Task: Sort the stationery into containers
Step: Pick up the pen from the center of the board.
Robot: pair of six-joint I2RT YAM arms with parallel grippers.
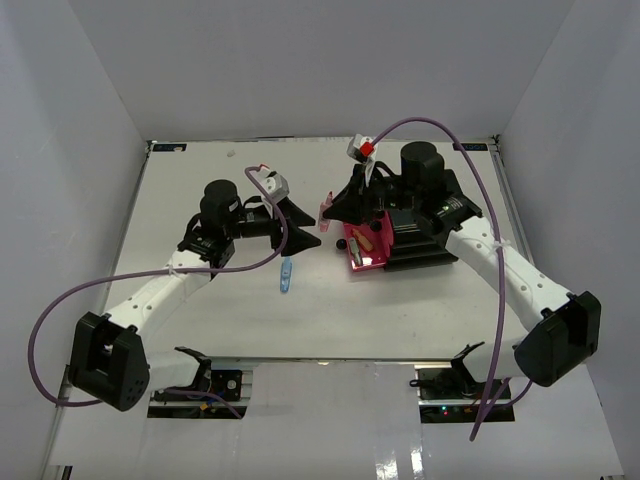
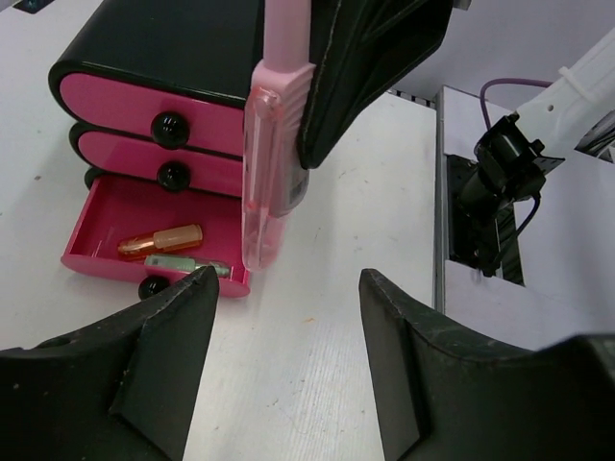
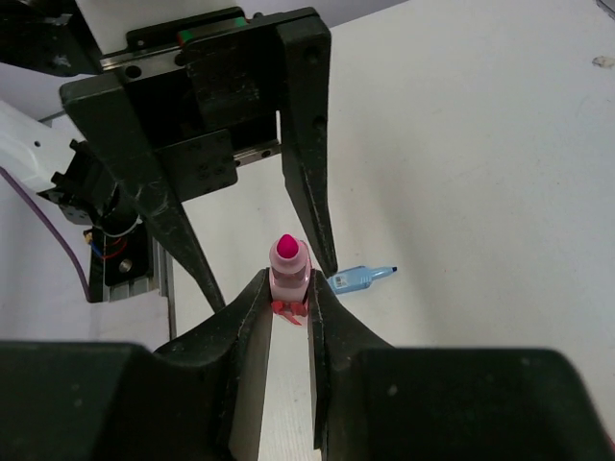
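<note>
— Over the table [image 3: 480,144], beside the cabinet [image 2: 163,48], your right gripper [image 3: 288,293] is closed tight on the pink pen [image 2: 274,173]. You see it also?
— Yes. You hold the pen by its middle, in the air, near the open bottom drawer [image 2: 101,216] but not inside it.
— And your left gripper [image 2: 288,279]?
— Its fingers [image 2: 163,365] stand wide apart, with nothing between them. It faces the right gripper, very near the pen, without touching it.
— What lies in the bottom drawer?
— An orange highlighter [image 2: 161,238] and a greenish piece [image 2: 187,262], side by side. The two upper drawers [image 2: 125,106] are closed.
— One more thing: a blue piece [image 3: 357,279] lies on the table near your left gripper, apart from the cabinet.
</note>
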